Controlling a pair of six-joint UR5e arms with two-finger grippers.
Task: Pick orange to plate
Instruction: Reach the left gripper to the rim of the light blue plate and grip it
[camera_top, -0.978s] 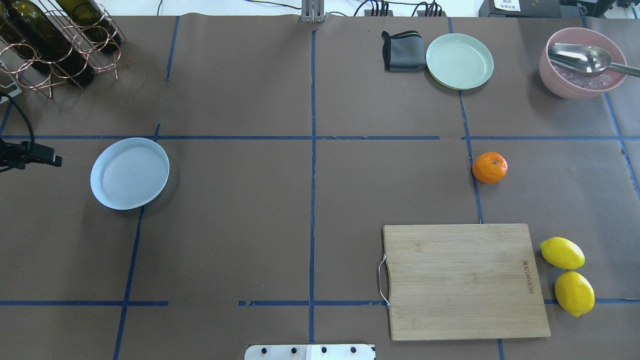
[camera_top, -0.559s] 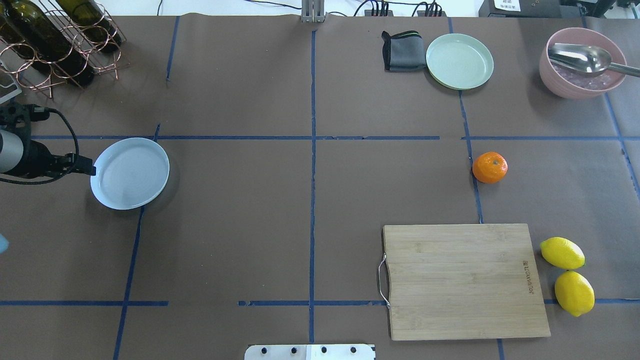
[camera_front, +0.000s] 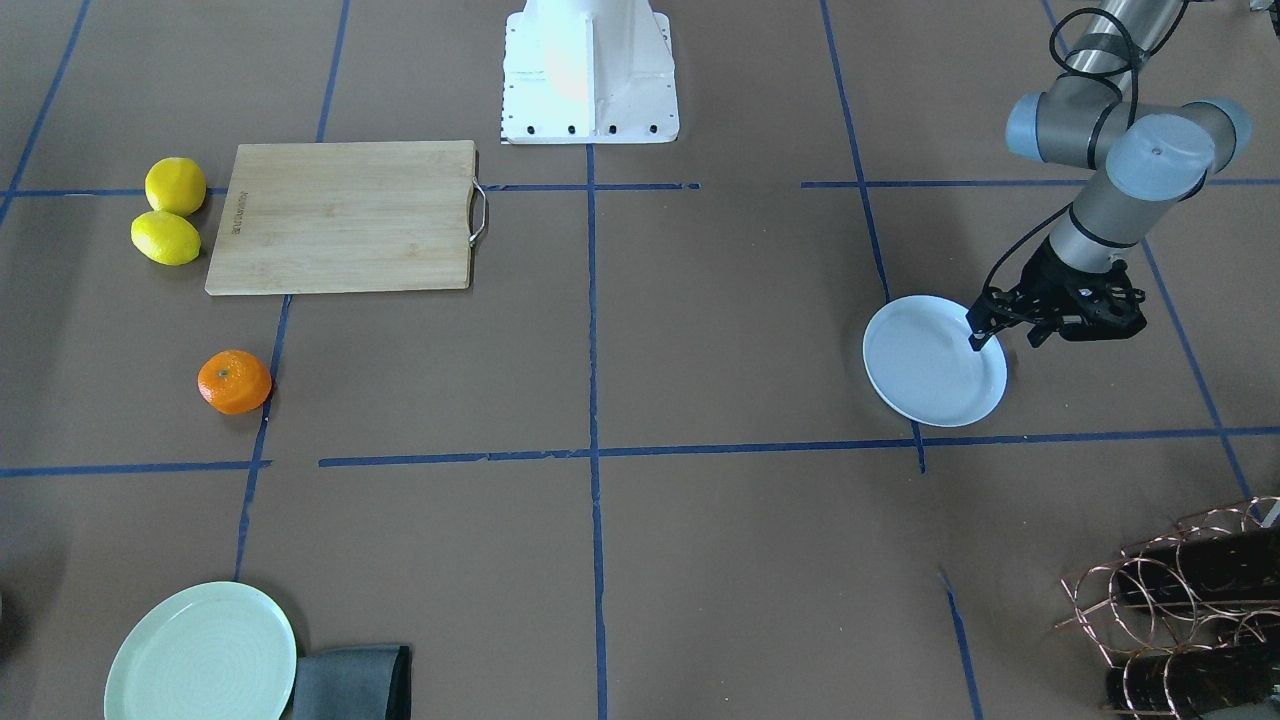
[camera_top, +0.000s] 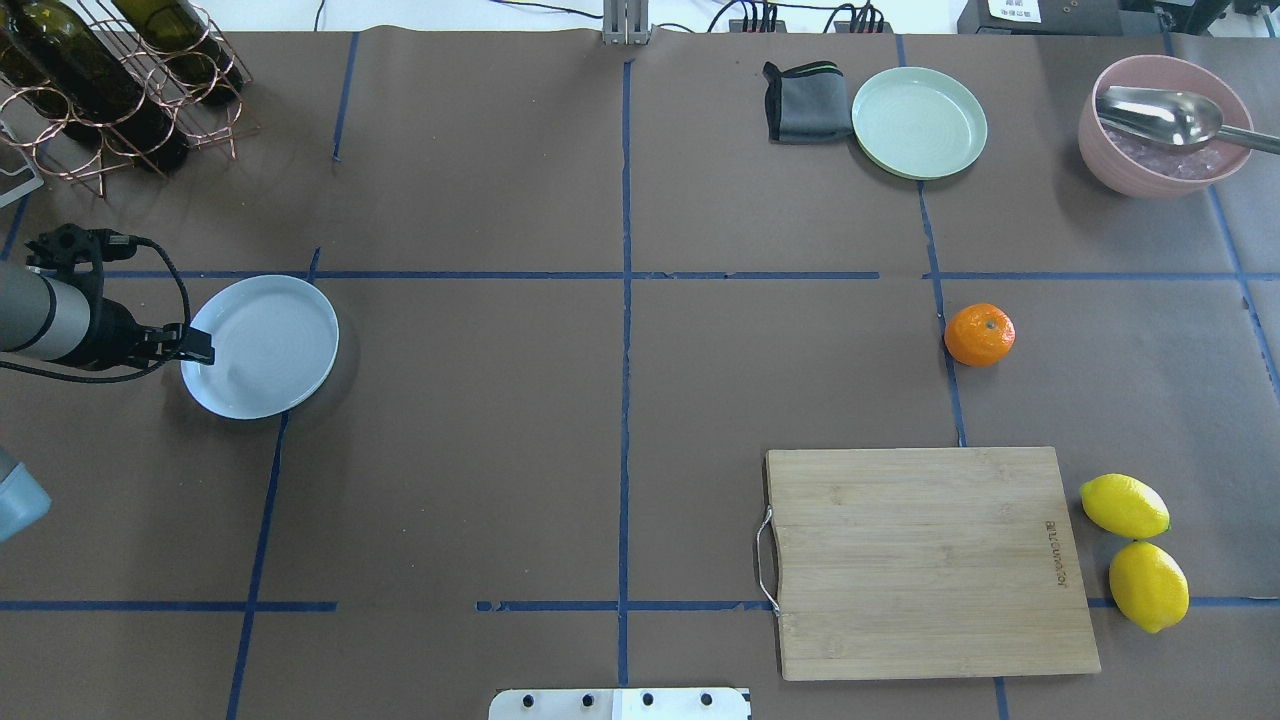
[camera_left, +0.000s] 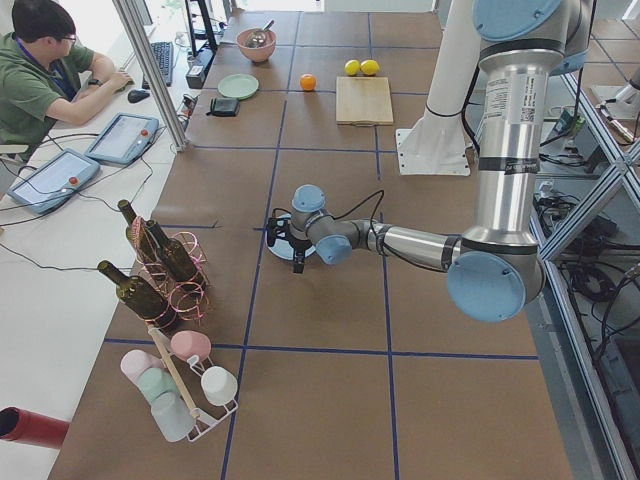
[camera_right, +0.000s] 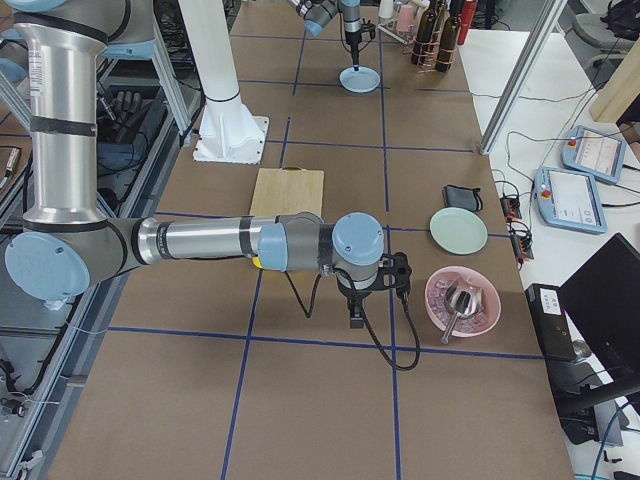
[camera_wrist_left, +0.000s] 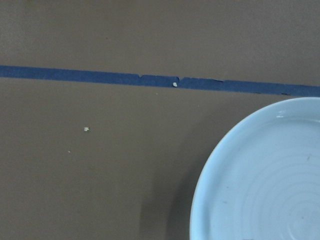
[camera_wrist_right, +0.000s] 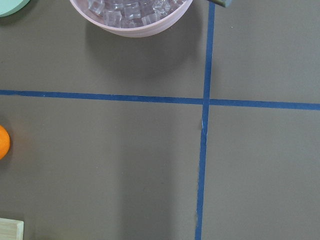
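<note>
The orange (camera_top: 980, 335) sits on the brown table right of centre, also seen as orange (camera_front: 234, 381), and at the left edge of the right wrist view as orange (camera_wrist_right: 2, 142). The pale bluish-white plate (camera_top: 265, 350) lies far off at the table's left, empty. My left gripper (camera_top: 200, 347) hovers over that plate's (camera_front: 930, 365) left rim, and the left gripper (camera_front: 1003, 342) looks open with nothing in it. The left wrist view shows the plate's edge (camera_wrist_left: 260, 175). My right gripper (camera_right: 352, 315) points down between orange and pink bowl; it is open and empty.
A wooden cutting board (camera_top: 930, 560) lies in front of the orange, with two lemons (camera_top: 1125, 505) to its right. A pale green plate (camera_top: 918, 122), grey cloth (camera_top: 803, 102) and pink bowl (camera_top: 1160, 150) with ice and spoon stand at the back right. A bottle rack (camera_top: 110, 80) stands back left.
My left arm has come in from the left edge, and its gripper now reaches over the plate's rim. The orange and the plate have stayed where they were.
</note>
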